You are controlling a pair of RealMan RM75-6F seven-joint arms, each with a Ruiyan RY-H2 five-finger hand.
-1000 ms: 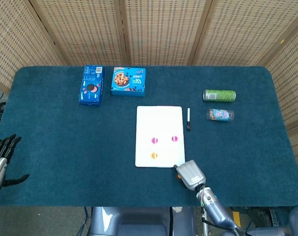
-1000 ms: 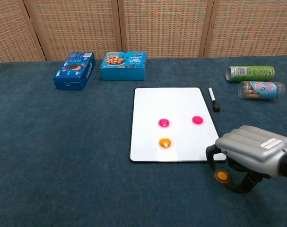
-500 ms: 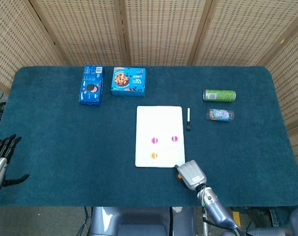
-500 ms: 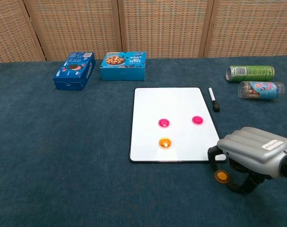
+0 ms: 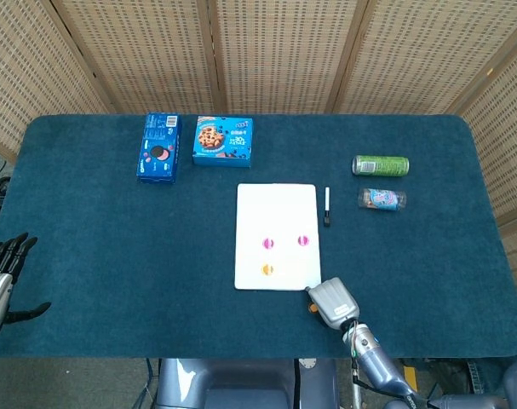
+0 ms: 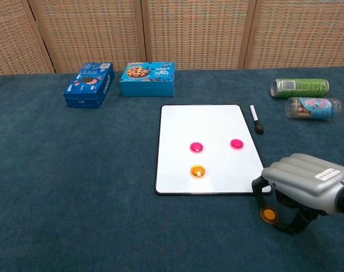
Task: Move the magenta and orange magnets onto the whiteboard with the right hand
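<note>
The whiteboard lies flat at mid-table. On it sit two magenta magnets and one orange magnet. My right hand hovers low just off the board's near right corner, knuckles up and fingers curled down. A second orange magnet is pinched between its thumb and a finger, over the blue cloth beside the board. At the table's near left edge, my left hand hovers with fingers apart and holds nothing.
A black marker lies right of the board. Further right lie a green can and a small bottle. Behind the board at the left stand a blue Oreo box and a blue cookie box.
My right hand has drifted slightly right and toward the near edge, the orange magnet moving with it. The left hand and the magnets on the board have not moved.
</note>
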